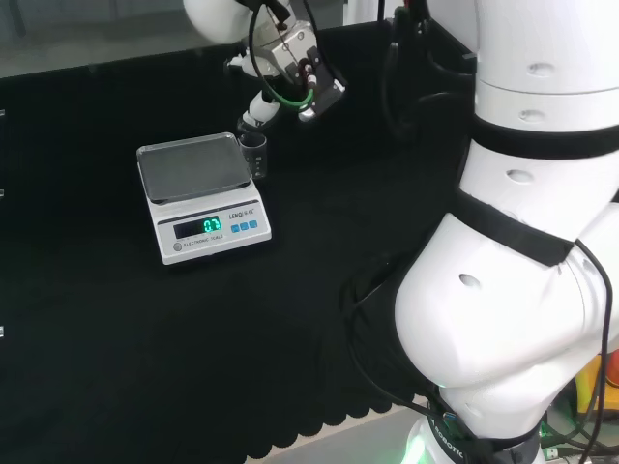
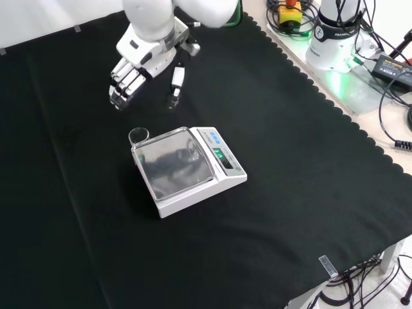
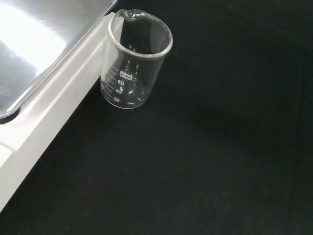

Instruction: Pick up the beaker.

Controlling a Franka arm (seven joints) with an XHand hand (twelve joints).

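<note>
Clear beaker (image 3: pixel 135 58), white scale (image 2: pixel 193 174) with grey pan, black cloth (image 2: pixel 290 161).

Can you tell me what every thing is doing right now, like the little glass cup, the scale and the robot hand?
beaker: standing upright on the cloth, looks empty, right beside the scale, not held.
scale: switched on, display lit, nothing on its pan.
hand: up above the cloth, apart from the beaker, fingers relaxed, holding nothing.
</note>
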